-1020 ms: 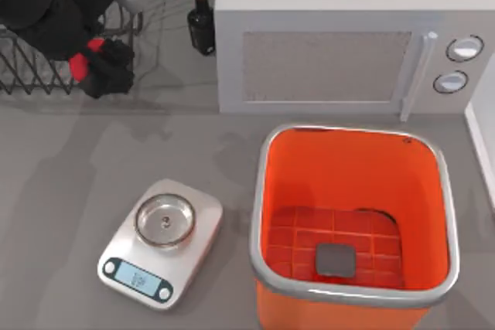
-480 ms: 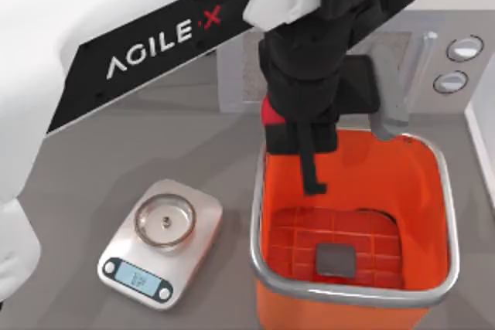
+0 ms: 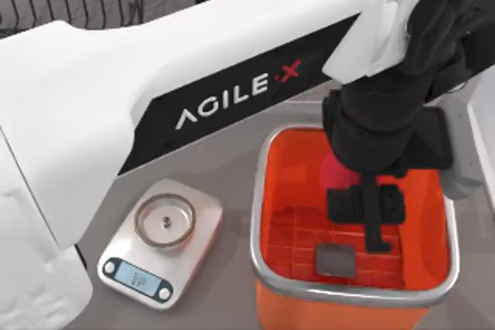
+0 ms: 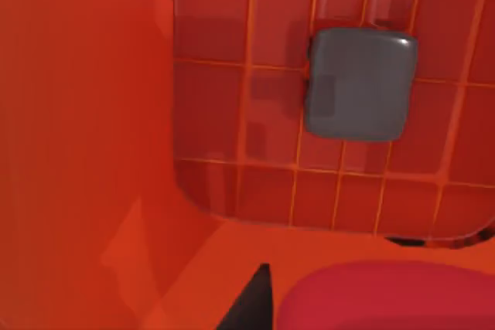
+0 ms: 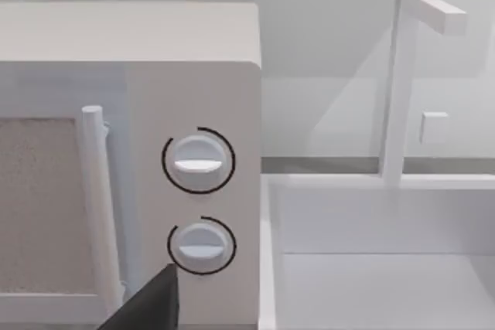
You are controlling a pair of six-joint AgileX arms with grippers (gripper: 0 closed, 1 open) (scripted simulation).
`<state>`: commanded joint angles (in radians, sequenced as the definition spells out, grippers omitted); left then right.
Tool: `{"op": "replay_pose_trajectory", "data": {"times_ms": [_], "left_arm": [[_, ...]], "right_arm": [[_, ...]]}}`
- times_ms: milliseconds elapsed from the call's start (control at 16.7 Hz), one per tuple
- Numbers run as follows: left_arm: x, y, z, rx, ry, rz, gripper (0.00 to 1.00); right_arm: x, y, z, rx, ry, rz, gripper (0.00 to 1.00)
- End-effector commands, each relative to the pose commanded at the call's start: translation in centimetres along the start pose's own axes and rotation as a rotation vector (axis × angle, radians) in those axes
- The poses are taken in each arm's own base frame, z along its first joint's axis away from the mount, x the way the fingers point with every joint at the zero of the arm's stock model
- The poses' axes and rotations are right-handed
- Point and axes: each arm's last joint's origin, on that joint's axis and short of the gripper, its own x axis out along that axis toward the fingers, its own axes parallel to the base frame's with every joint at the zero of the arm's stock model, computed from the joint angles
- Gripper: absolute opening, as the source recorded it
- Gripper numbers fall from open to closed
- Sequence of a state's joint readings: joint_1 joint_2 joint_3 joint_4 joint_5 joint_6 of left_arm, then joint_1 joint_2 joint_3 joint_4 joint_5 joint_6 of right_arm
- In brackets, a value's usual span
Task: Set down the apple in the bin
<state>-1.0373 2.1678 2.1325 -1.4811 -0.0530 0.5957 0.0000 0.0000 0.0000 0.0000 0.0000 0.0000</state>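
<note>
- Left arm reaches across the table from the top view's left; left gripper [image 3: 370, 210] hangs inside the opening of the bin [image 3: 267, 191], above its grid floor
- Left gripper's fingers closed around the apple [image 3: 338, 173]; apple held off the floor, inside the bin's rim, toward its far left wall
- Left wrist view: apple [image 4: 387, 297] close under the camera; dark grey square [image 4: 360, 83] on the floor below
- Kitchen scale [image 3: 161, 243] left of the bin, apart from it
- Right wrist view faces the microwave [image 5: 155, 160]; right gripper's opening: cannot tell
</note>
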Motion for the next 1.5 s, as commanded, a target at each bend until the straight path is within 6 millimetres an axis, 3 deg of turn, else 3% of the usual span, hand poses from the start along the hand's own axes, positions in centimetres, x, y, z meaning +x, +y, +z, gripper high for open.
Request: {"op": "replay_pose_trajectory", "data": {"times_ms": [240,660,960,1500], "left_arm": [[0.8,0.1,0.1,-0.007,-0.027,0.01,0.0],[6.9,-0.5,0.4,-0.006,-0.015,-0.021,0.0],[7.3,-0.6,0.4,-0.004,-0.012,-0.022,0.0],[7.3,-0.6,0.4,-0.004,-0.012,-0.022,0.68]], "right_arm": [[0.0,0.0,0.0,0.0,0.0,0.0,1.0],[0.0,0.0,0.0,0.0,0.0,0.0,1.0],[0.0,0.0,0.0,0.0,0.0,0.0,1.0],[0.0,0.0,0.0,0.0,0.0,0.0,1.0]]}}
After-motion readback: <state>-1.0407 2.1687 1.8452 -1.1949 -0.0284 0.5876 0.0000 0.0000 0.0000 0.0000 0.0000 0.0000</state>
